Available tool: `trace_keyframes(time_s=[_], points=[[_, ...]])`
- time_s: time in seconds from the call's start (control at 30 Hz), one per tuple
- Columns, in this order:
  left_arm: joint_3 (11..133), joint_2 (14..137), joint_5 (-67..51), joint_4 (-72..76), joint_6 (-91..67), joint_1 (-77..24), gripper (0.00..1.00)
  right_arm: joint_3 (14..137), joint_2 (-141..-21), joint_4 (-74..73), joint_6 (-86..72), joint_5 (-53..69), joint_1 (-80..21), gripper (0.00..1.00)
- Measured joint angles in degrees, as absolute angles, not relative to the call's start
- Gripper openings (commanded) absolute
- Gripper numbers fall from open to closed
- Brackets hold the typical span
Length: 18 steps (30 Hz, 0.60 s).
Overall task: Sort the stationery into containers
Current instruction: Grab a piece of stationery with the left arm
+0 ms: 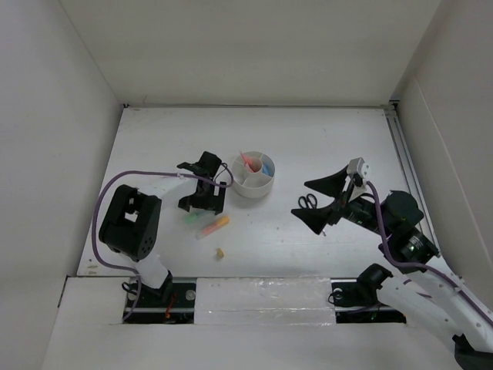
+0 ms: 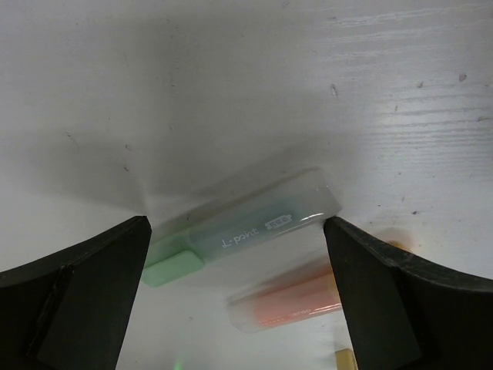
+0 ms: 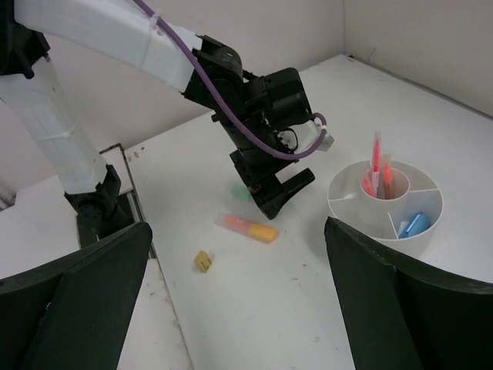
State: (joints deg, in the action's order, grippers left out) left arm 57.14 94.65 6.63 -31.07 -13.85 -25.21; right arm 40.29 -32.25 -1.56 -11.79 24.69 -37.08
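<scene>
White table (image 1: 323, 139) — two loose highlighters (image 1: 216, 226), one eraser (image 1: 219, 252)

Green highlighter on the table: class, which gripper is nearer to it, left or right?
Left. The left gripper hangs open directly over the green highlighter, a finger beyond each end. The right gripper is open far off to the right, by the scissors.

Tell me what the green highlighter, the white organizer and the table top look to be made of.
Green highlighter: frosted translucent plastic, judging by the see-through barrel, with an opaque matte green end. Organizer: probably moulded plastic, smooth white, thin even walls. Table top: white-painted wood or laminate; faint grain lines show, which one is unclear.
</scene>
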Motion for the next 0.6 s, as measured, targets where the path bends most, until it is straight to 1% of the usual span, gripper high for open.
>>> trace_keyframes(time_s=[0.17, 0.3, 0.37, 0.5, 0.53, 0.6], points=[[57.5, 95.4, 7.6, -31.2, -14.2, -25.3, 0.91, 40.3, -31.8, -1.7, -11.7, 24.7, -37.1, 1.0], [57.5, 95.4, 7.8, -31.1, -14.3, -25.3, 0.83, 40.3, -31.5, -2.1, -11.5, 24.7, -37.1, 1.0], [57.5, 95.4, 7.9, -31.1, -14.4, -25.1, 0.75, 40.3, -31.5, -2.2, -11.4, 24.7, -37.1, 1.0], [57.5, 95.4, 7.9, -30.9, -14.4, -24.3, 0.66, 40.3, -31.5, -2.2, -11.4, 24.7, -37.1, 1.0], [57.5, 95.5, 7.9, -30.8, -14.4, -24.0, 0.58, 40.3, -31.5, -2.2, -11.4, 24.7, -37.1, 1.0], [57.5, 95.7, 8.0, -30.5, -14.5, -23.7, 0.51, 40.3, -31.5, -2.2, -11.4, 24.7, -37.1, 1.0]])
